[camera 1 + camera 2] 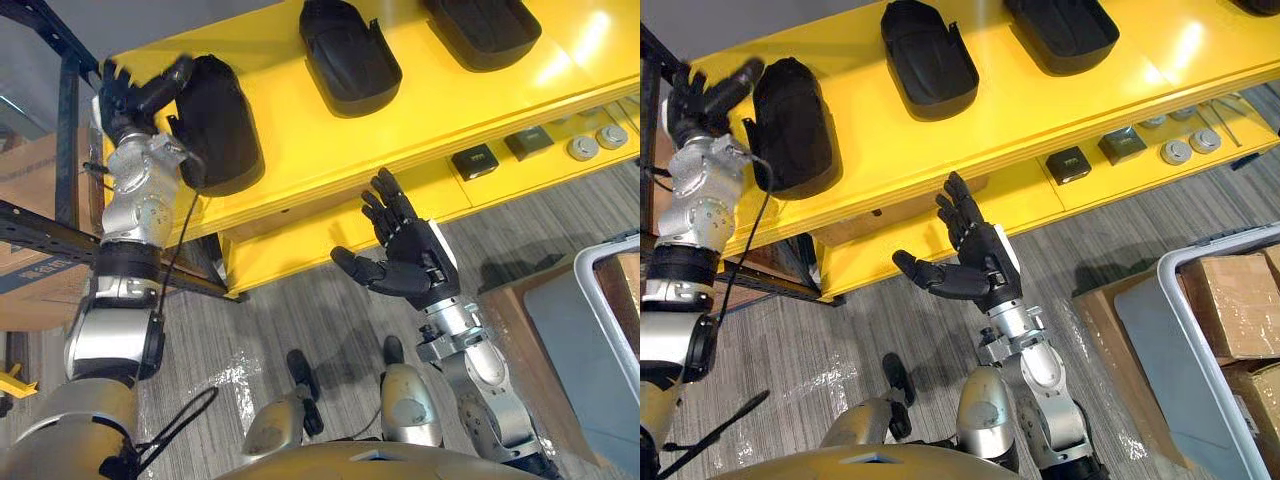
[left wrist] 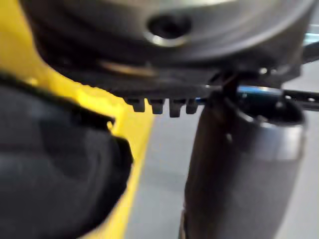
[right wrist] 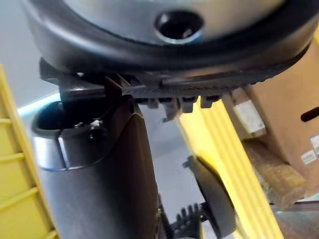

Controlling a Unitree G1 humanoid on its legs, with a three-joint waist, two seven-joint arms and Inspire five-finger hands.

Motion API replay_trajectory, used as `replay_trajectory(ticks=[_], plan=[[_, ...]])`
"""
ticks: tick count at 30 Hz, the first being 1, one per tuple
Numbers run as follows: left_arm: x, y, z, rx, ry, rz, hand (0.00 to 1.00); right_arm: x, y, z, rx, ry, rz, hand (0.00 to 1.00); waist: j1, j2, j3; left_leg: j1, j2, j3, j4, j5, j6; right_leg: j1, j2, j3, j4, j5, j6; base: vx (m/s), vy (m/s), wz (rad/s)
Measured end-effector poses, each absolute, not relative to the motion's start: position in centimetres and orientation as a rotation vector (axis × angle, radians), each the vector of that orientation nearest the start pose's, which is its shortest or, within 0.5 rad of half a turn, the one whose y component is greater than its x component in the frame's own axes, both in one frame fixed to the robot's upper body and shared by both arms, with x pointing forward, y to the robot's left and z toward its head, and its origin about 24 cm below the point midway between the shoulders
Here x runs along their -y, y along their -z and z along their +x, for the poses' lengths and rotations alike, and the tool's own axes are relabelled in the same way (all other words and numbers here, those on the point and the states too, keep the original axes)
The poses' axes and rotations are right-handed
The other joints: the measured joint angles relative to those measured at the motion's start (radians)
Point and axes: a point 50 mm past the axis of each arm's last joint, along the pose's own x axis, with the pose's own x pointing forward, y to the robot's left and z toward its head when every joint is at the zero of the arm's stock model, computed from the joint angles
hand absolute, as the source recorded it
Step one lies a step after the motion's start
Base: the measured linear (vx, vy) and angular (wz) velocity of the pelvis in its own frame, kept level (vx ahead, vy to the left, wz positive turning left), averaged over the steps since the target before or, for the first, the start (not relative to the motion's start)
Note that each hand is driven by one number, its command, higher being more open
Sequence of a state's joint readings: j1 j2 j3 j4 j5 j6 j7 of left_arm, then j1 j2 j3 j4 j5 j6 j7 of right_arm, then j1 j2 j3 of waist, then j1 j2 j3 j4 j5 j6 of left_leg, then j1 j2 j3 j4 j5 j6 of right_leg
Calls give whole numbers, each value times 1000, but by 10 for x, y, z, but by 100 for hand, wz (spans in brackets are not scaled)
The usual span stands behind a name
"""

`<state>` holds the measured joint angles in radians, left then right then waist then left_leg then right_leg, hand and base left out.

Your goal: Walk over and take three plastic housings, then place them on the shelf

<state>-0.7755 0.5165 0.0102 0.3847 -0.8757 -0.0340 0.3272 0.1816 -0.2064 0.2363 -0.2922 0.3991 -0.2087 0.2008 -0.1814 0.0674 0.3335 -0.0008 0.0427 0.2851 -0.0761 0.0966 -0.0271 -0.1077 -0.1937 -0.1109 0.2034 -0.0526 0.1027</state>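
Three black plastic housings lie in a row on the yellow shelf's top board (image 1: pixel 330 135): one at the left end (image 1: pixel 220 125), one in the middle (image 1: pixel 348 55) and one further right (image 1: pixel 480 30). My left hand (image 1: pixel 130 100) is raised at the shelf's left corner, right beside the left housing. Its fingers are loose and its thumb (image 1: pixel 170 80) reaches toward the housing's far end. In the left wrist view that housing (image 2: pixel 55 169) sits apart from the straight thumb (image 2: pixel 239 169). My right hand (image 1: pixel 405 255) hangs open and empty below the shelf's front edge, palm inward.
The lower yellow tier holds small black boxes (image 1: pixel 475 160) and round metal parts (image 1: pixel 598 142). A dark metal rack (image 1: pixel 65 110) and a cardboard box (image 1: pixel 30 170) stand at the left. On the right is a grey-rimmed bin with cardboard boxes (image 1: pixel 1230 300).
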Motion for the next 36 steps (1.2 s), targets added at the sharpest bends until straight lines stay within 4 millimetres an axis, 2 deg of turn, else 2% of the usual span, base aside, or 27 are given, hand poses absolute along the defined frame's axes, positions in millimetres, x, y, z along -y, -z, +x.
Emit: replay_trajectory(ticks=[3, 6, 10, 14, 17, 18, 19, 22, 24, 26, 27, 30, 36], plan=[[-200, -229, 355, 416, -2, -492, 100, 126, -83, 206, 273, -416, 249, 100, 0, 2, -57, 14, -1, -13, -7, 2, 0, 31, -2, -23, -22, 0, 1, 49, 14, 11], [-178, -238, 345, 473, 146, -504, 100, 125, -86, 206, 301, -418, 250, 100, 1, 8, -94, 27, 1, -23, -7, 1, -2, 59, 0, -39, -40, 0, 1, 37, 8, 11], [-172, -248, 336, 539, 194, -434, 100, 126, -82, 206, 289, -406, 245, 100, 19, 40, -145, 30, 5, -34, -11, -1, -3, 78, 4, -56, -54, 1, 1, -12, 8, 10], [-178, -241, 329, 562, 132, -282, 100, 125, -71, 206, 245, -389, 215, 100, 31, 50, -184, 35, 8, -39, -13, -2, -4, 100, 5, -74, -81, 9, 5, -19, 8, 4], [-196, -223, 313, 575, 26, -82, 100, 127, -66, 202, 219, -377, 219, 100, 41, 48, -201, 37, 9, -43, -13, -5, -8, 113, 7, -82, -97, 16, 7, -6, 16, 5], [-210, -212, 303, 574, -38, -29, 100, 128, -63, 199, 205, -371, 220, 100, 43, 46, -206, 35, 10, -48, -13, -5, -8, 118, 8, -89, -107, 21, 6, 7, 10, 13], [-225, -199, 290, 561, -104, 7, 100, 129, -59, 196, 186, -362, 223, 100, 43, 42, -214, 29, 10, -56, -13, -4, -8, 124, 9, -100, -120, 25, 6, 15, 6, 19], [-243, -169, 263, 518, -203, 68, 100, 133, -51, 188, 147, -321, 195, 100, 67, 24, -233, 19, 10, -72, -13, -4, -8, 129, 10, -117, -130, 26, 6, 40, 0, 22], [-242, -140, 240, 443, -238, 91, 100, 136, -46, 185, 124, -260, 206, 100, 97, -2, -249, 7, 5, -100, -13, 1, -8, 137, 8, -138, -139, 29, 7, 58, 6, 35], [-235, -113, 228, 347, -235, 84, 100, 137, -50, 188, 161, -205, 225, 100, 127, -13, -253, 6, 0, -108, -13, 1, -8, 144, 3, -147, -142, 29, 7, 17, 28, 21], [-233, -105, 223, 315, -237, 105, 100, 137, -54, 190, 192, -181, 232, 100, 128, -14, -252, 3, -1, -111, -13, 1, -8, 144, 2, -151, -142, 29, 8, -7, 32, 12], [-226, -94, 218, 273, -209, 123, 100, 139, -67, 195, 297, -95, 234, 100, 127, -15, -252, -17, -1, -115, -13, -4, -16, 124, 2, -153, -139, 29, 7, -47, 29, 5], [-213, -89, 219, 318, -162, 58, 100, 177, -84, 200, 434, 123, 198, 100, 112, 1, -200, -58, 2, -90, -13, 1, -23, 51, 0, -123, -107, 31, 6, -58, 26, -13]])
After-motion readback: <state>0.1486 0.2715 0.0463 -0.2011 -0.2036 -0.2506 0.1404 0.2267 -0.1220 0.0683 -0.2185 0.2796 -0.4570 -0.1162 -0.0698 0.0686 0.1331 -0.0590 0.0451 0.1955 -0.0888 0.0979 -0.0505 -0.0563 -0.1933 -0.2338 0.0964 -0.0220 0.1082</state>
